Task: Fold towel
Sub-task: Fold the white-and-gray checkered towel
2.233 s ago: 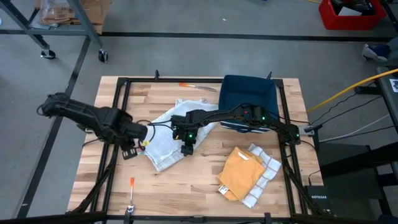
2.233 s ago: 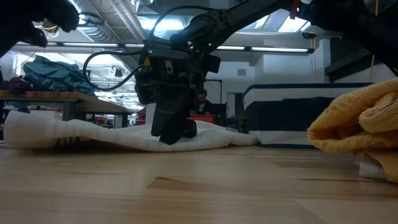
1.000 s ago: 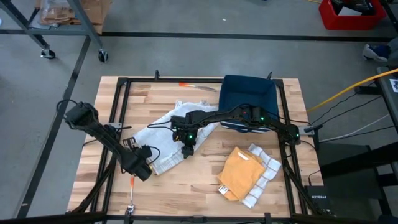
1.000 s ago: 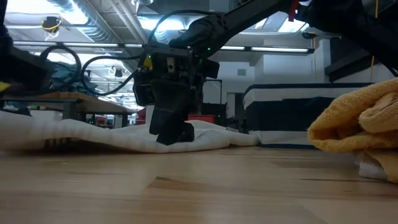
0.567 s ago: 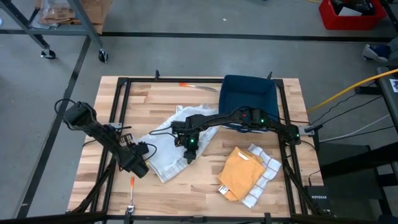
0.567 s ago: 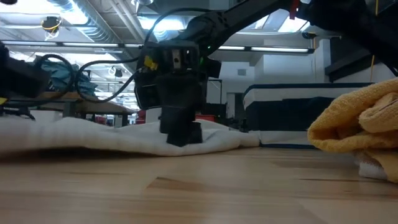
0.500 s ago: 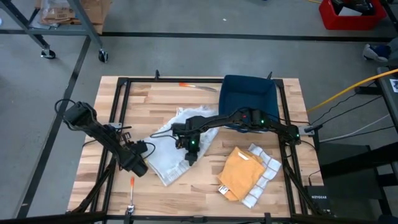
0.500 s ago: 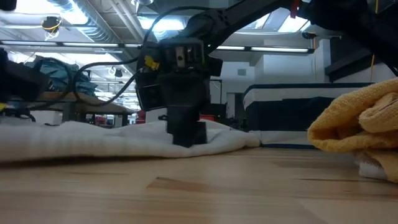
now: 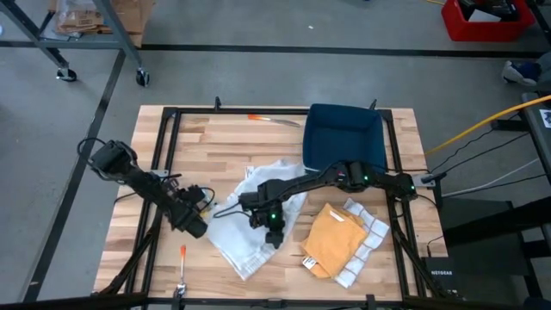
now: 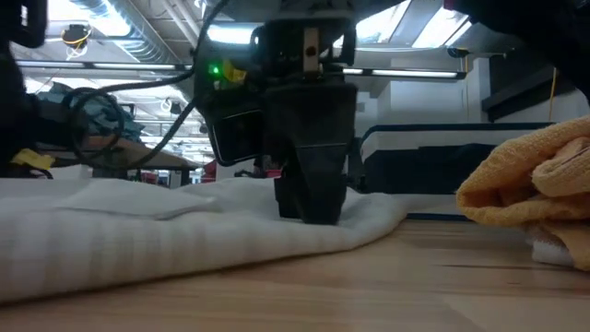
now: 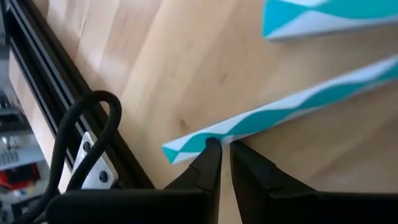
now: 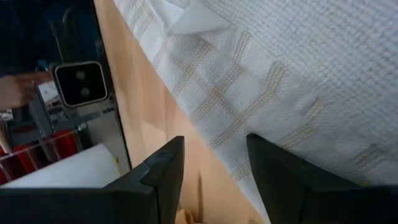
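The white towel [image 9: 254, 220] lies rumpled at the counter's [image 9: 224, 138] centre. The right tool [image 9: 273, 232], fingers spread, presses onto its 3 o'clock edge, probably to pin it. The left tool [image 9: 200, 226] waits just off the 9 o'clock edge, fingers nearly closed on a thin teal-and-white strip. A folded yellow cloth [image 9: 331, 241] at 4 o'clock and a blue bin [image 9: 344, 133] at 1 o'clock limit spreading room.

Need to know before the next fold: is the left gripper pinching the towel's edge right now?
No: in the left wrist view the left gripper's fingers are closed on a thin teal-and-white strip, not the towel.
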`<state>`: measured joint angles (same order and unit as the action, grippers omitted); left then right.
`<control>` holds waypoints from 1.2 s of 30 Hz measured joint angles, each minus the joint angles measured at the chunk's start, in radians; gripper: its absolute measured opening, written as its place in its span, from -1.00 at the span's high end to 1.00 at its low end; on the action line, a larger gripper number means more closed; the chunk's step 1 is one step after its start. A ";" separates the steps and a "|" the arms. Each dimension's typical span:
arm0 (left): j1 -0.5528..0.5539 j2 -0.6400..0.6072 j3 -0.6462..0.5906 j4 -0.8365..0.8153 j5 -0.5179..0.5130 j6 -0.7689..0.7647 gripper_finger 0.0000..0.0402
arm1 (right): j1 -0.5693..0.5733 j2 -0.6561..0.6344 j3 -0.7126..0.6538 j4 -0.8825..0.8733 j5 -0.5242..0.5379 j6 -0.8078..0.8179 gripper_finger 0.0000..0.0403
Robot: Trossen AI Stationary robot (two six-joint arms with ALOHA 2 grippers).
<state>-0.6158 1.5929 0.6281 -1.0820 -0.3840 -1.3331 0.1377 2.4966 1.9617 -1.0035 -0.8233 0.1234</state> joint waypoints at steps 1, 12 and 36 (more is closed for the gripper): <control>0.015 0.000 0.000 0.002 -0.007 -0.004 0.87 | 0.009 0.000 0.000 0.001 0.000 0.000 0.09; 0.217 0.000 -0.052 0.039 -0.112 -0.030 0.87 | 0.082 0.000 0.000 0.021 0.001 0.000 0.09; 0.366 -0.319 0.104 -0.015 0.012 0.374 0.87 | 0.079 0.000 0.000 0.080 0.008 0.027 0.09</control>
<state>-0.2494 1.2742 0.7317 -1.0972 -0.3718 -0.9587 0.2165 2.4966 1.9621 -0.9234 -0.8154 0.1506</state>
